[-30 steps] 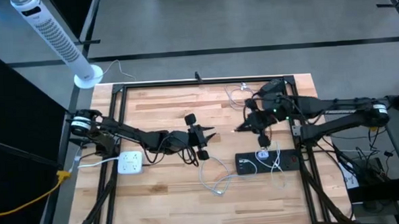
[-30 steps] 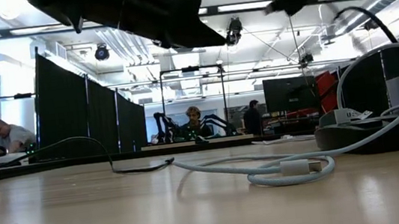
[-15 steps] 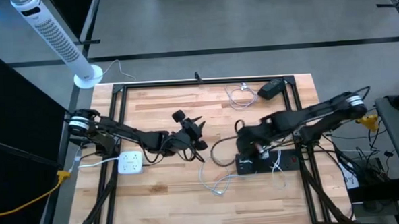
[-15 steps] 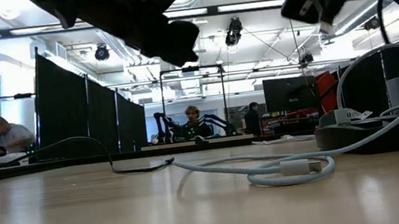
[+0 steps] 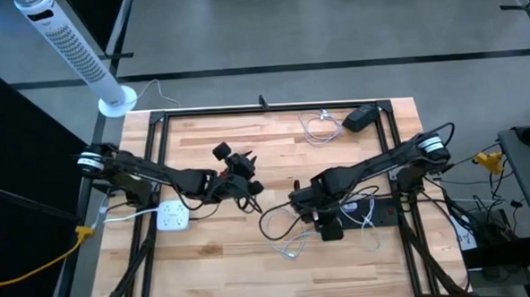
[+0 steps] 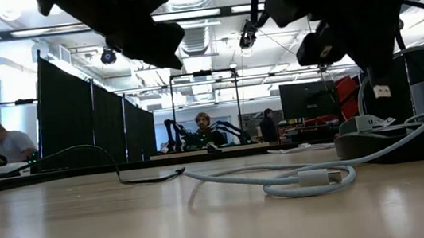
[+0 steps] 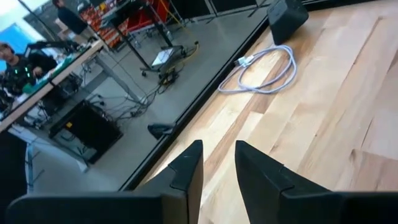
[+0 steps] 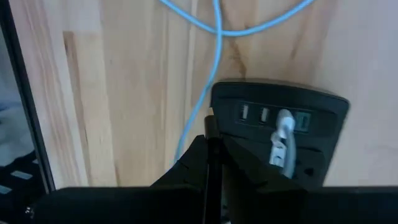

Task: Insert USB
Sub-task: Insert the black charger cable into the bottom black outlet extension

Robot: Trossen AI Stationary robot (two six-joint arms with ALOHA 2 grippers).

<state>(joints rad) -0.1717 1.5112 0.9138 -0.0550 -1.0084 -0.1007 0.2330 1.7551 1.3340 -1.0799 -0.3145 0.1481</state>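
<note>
A: Where is the USB connector, and is it seated?

B: The right wrist view shows a white USB plug (image 8: 283, 134) standing in the port row of the black power hub (image 8: 280, 112). It appears inserted; full seating depth cannot be confirmed. Two ports beside it are vacant.

A: State of the right end effector?

B: The right end effector (image 5: 314, 209) sits low at the hub's near end, fingers pressed together with a dark cable's USB plug held between them. The dark cable runs close beside them.

A: And other cables?

B: A white cable (image 5: 292, 246) lies loose on the counter (image 5: 216, 267), its plug end free in front of the hub. If the task covers that cable, that insertion is not yet done.

A: The left arm?

B: The left end effector (image 5: 244, 172) hangs above the counter centre, well apart from the hub, fingers (image 7: 186, 171) slightly spread, holding nothing.
</note>
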